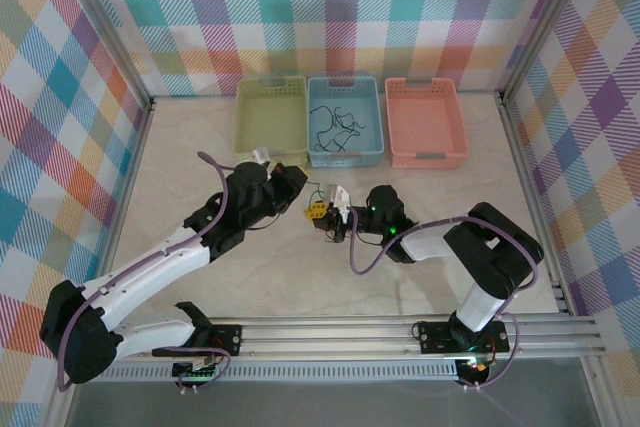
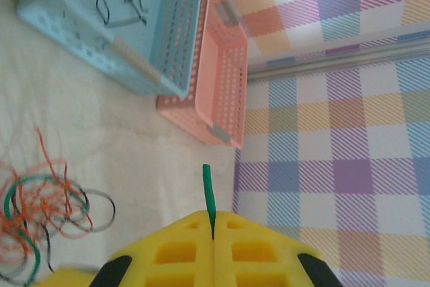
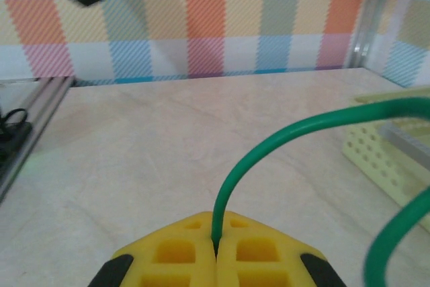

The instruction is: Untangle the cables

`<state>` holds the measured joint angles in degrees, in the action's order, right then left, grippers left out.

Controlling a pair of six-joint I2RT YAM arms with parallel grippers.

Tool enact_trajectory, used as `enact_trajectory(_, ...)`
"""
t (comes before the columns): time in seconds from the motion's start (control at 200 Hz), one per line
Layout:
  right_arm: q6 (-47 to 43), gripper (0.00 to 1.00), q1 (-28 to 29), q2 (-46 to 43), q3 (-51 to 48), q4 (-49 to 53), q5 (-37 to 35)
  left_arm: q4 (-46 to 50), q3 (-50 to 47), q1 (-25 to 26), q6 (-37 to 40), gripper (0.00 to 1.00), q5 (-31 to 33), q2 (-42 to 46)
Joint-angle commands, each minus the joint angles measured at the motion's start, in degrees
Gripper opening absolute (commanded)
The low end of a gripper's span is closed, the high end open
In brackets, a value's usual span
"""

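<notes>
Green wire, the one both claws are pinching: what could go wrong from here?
1. The green wire is thin and sits right at the tips of the left gripper and right gripper; a tug might slip it free.
2. A green loop lies in the orange and black tangle; pulling could tighten the knot or drag the whole bunch along.

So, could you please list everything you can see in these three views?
yellow-green basket: one, yellow-green, far edge of table.
blue basket: one, blue, beside it.
pink basket: one, pink, rightmost.
black wires: a few, black, in blue basket.
wire tangle: one, orange, green, black, on table.
green cable: at least one, green, between both arms.
left fingers: two, yellow, shut on green cable.
right fingers: two, yellow, shut on green cable.
</notes>
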<state>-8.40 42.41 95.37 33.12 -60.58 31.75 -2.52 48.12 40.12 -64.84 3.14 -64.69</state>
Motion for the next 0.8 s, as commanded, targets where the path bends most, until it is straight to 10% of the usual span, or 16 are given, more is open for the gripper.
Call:
enact_trajectory(0.0,-1.9,0.0,0.3,-1.3,1.5,5.7,9.2,-1.4,2.7,-2.3,9.8,0.0,5.9,-1.1)
enact_trajectory(0.405,-4.3,0.0,0.3,0.1,6.8,18.4,18.8,-7.4,4.2,-12.4,27.3,0.0,3.3,-6.1)
enact_trajectory(0.795,-9.3,0.0,1.4,3.0,14.2,37.3,19.7,-6.0,8.4,-20.0,24.3,0.0,-4.3,-6.3)
